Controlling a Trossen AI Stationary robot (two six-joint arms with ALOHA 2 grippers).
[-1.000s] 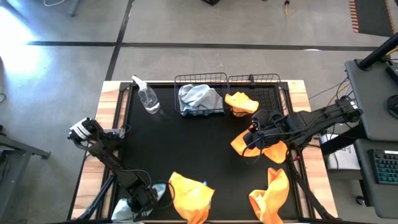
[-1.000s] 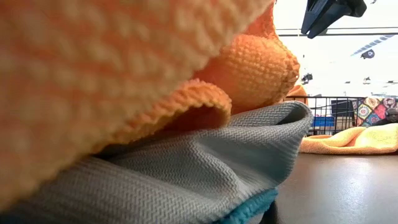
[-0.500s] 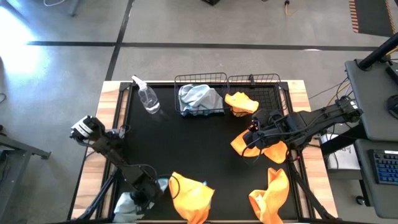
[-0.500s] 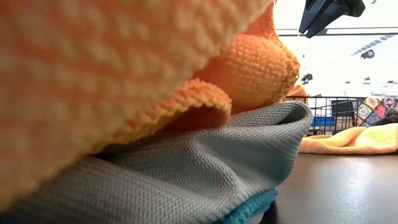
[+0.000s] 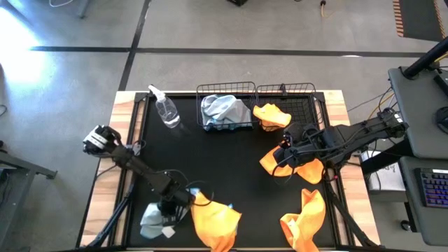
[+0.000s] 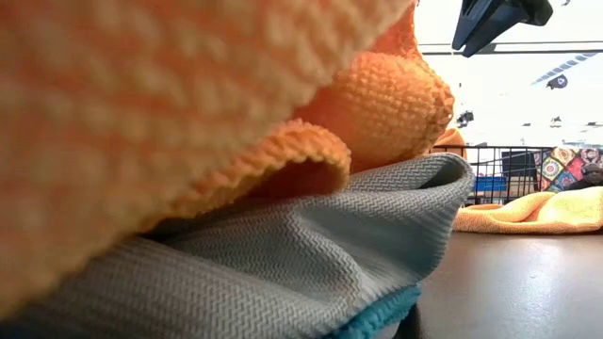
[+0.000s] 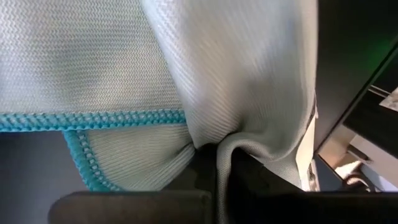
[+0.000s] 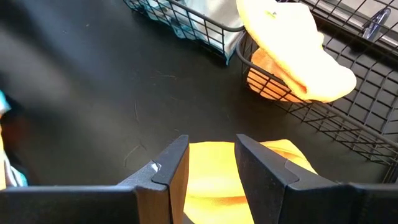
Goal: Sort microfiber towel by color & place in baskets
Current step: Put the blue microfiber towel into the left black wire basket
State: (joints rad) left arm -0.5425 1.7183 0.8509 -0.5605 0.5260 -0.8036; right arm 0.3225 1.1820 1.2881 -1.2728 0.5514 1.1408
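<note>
My left gripper (image 5: 180,201) is near the table's near edge, shut on a pale blue-grey towel (image 5: 154,218) with a teal stitched edge (image 7: 93,119). Right beside it lies an orange towel (image 5: 215,221), which fills the low view (image 6: 141,85) over a grey one (image 6: 311,254). My right gripper (image 8: 211,158) is open and hovers above another orange towel (image 5: 274,161) lying flat on the table; in the low view this gripper (image 6: 495,19) hangs high. Two black wire baskets stand at the far edge: the left basket (image 5: 225,89) holds a blue-grey towel, the right basket (image 5: 294,89) an orange one (image 5: 271,115). My left gripper pinches a bunched fold of the blue-grey towel (image 7: 219,142) between its two fingers. The cloth spreads away from the fingers, and the rest of the towel (image 5: 150,220) trails from the gripper toward the table's near left corner. Whether it is clear of the table I cannot tell.
A clear spray bottle (image 5: 166,110) lies at the far left by the baskets. A further orange towel (image 5: 305,220) sits crumpled near the near right corner. The black mat's middle (image 5: 217,161) is bare. Cloth blocks most of the low view.
My left gripper has moved from the near left corner toward the right and a little toward the far edge, up to the orange towel. The blue-grey towel has come along with it, farther onto the mat. My right arm has kept still.
</note>
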